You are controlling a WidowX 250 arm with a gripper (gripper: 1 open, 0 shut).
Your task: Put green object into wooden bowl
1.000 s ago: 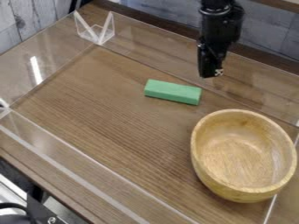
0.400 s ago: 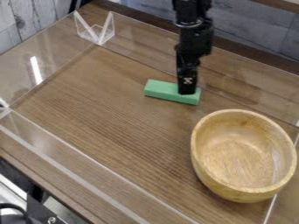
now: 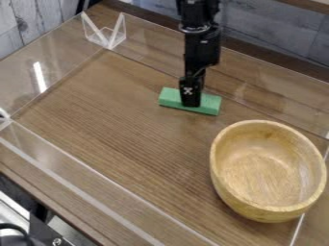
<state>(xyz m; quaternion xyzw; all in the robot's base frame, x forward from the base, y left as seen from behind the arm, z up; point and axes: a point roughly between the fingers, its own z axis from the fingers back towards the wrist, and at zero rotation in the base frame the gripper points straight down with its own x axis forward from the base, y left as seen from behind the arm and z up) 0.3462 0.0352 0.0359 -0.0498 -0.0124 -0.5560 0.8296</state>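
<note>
Hovering over the green block (image 3: 203, 106), the claw (image 3: 190, 99) shows no readable writing.

Green object (image 3: 171, 98) on table (image 3: 103, 125), behind and left of wooden bowl (image 3: 267, 171), the two apart

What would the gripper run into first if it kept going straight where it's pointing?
Most likely the green block, as the gripper points down at it and already overlaps it in this view. Whether they touch yet is unclear from this single angle.

Wooden table (image 3: 96, 120) with green block (image 3: 171, 97) and wooden bowl (image 3: 267, 206)
</note>
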